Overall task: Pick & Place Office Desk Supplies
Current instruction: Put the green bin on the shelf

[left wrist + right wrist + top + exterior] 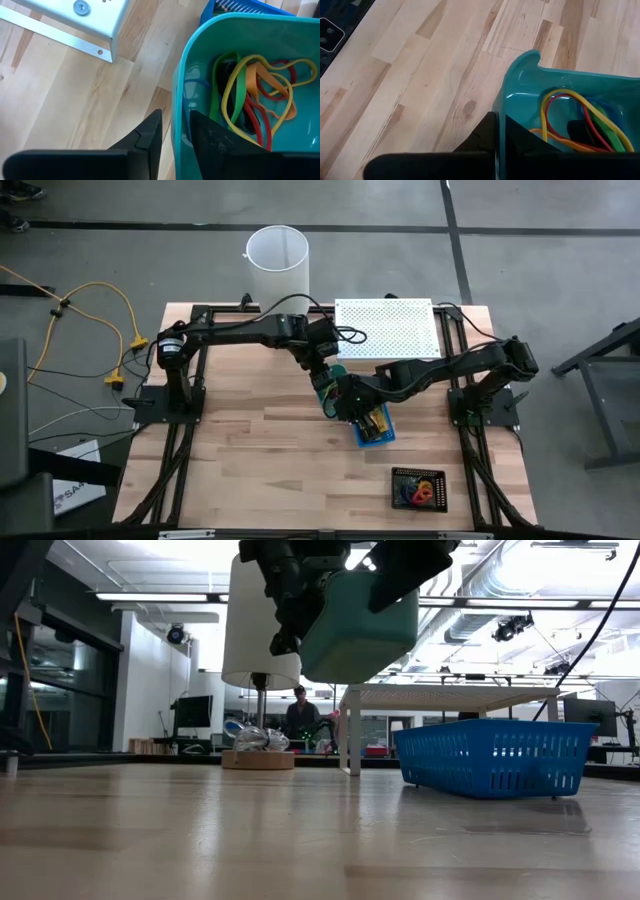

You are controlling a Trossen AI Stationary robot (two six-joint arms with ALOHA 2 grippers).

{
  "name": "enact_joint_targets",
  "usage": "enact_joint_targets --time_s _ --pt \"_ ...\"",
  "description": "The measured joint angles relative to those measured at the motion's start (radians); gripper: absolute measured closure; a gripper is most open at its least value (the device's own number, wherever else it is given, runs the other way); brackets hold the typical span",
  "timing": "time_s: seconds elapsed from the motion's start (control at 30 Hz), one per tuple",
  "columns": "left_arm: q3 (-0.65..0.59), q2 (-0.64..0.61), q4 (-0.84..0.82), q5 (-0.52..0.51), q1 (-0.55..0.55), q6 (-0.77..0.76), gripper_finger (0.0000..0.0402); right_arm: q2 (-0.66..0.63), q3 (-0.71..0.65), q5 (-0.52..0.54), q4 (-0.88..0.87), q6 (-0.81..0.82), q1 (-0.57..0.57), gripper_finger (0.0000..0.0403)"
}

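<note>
A teal tray (360,625) hangs in the air over the table's middle, between both grippers, and looks tilted in the low view. Inside it lie yellow, red, green and orange rubber bands (250,95), also seen in the right wrist view as rubber bands (580,120). My left gripper (175,117) is part open around one of the tray's walls, and my right gripper (501,122) is shut on another. In the high view the left gripper (322,380) and the right gripper (345,402) meet just above a blue tray (375,430) that stands on the table and holds small yellow items. My left gripper is part open around the teal tray's side wall (179,100), near a corner, with one finger (200,130) inside and one (150,130) outside. The tray is lifted clear of the table. My right gripper holds another wall of the tray at its rim (502,102), beside a rounded corner, one finger (517,135) inside and one (487,130) outside. The tray hangs clear of the table.
The blue tray (490,755) stands on the table below and beside the lifted one. A black tray (420,488) with red and yellow items sits near the near edge. A white perforated shelf (385,328) and a tall white cylinder (277,260) stand at the far side.
</note>
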Motion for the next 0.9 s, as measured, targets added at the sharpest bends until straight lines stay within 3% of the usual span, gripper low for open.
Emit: enact_joint_targets --time_s 0.9 --pt "0.0 0.0 0.002 0.022 0.0 0.034 0.0306 0.0 0.0 -0.008 -0.038 0.044 0.027 0.04"
